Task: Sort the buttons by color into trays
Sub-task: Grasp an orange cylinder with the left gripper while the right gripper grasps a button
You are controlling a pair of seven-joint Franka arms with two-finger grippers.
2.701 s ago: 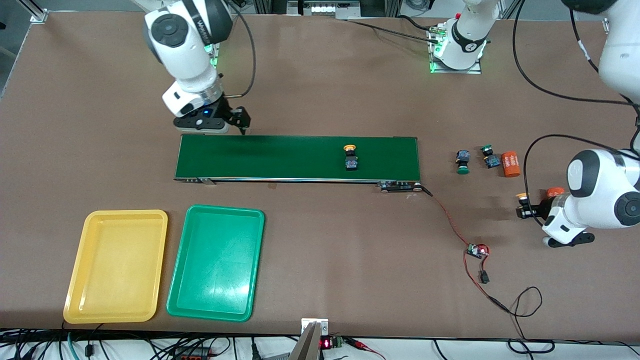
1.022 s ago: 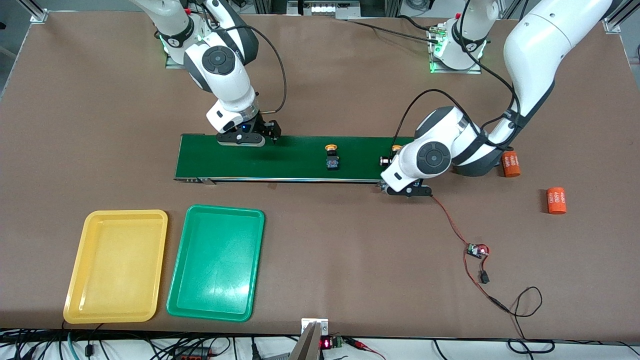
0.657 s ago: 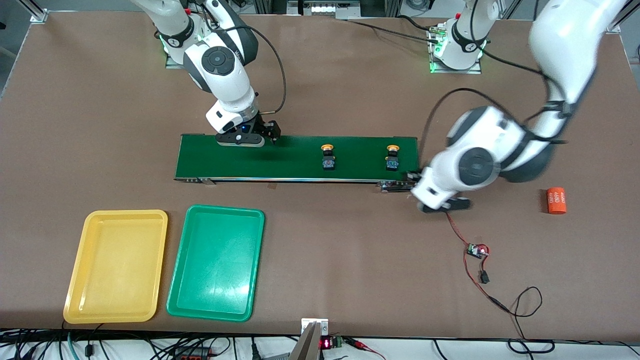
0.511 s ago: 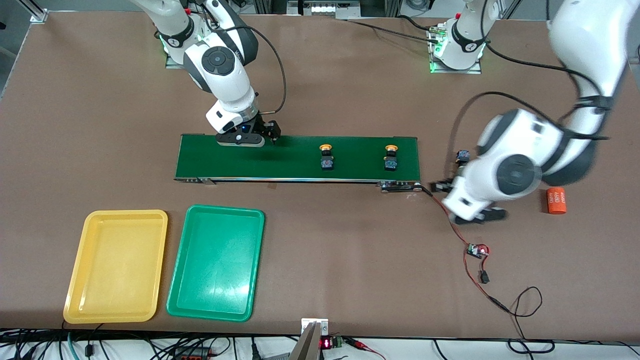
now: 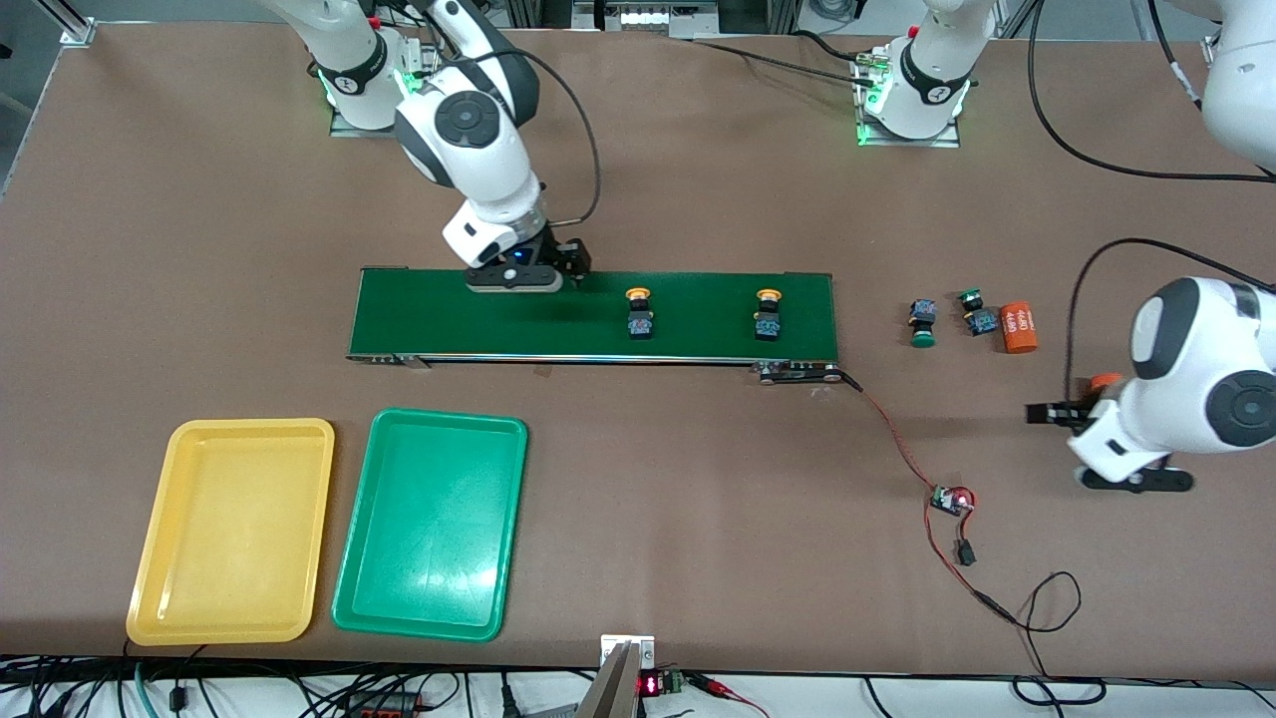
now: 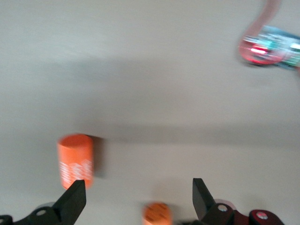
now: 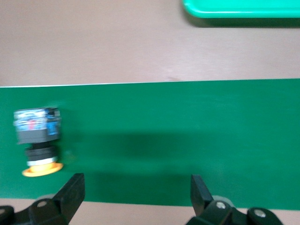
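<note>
Front view: both trays sit empty, yellow tray (image 5: pixel 231 531) and green tray (image 5: pixel 431 523) side by side, nearer the camera than the conveyor belt (image 5: pixel 594 315), toward the right arm's end of the table (image 5: pixel 638 150). So I count zero sorted, four to go. Two yellow-orange buttons (image 5: pixel 639 310) (image 5: pixel 768 311) lie on the belt. Two green buttons (image 5: pixel 923 322) (image 5: pixel 975 310) rest on the table off the belt's end toward the left arm, just beside an orange cylinder (image 5: pixel 1019 327). My right gripper (image 5: pixel 573 261) hangs over the belt's edge, jaws apart, empty; its wrist view shows the nearer yellow-orange button (image 7: pixel 37 141) close by, likely first pick for the yellow tray. My left gripper (image 5: pixel 1042 413) is over bare table near a second cylinder (image 6: pixel 75 161), jaws apart, holding nothing.
</note>
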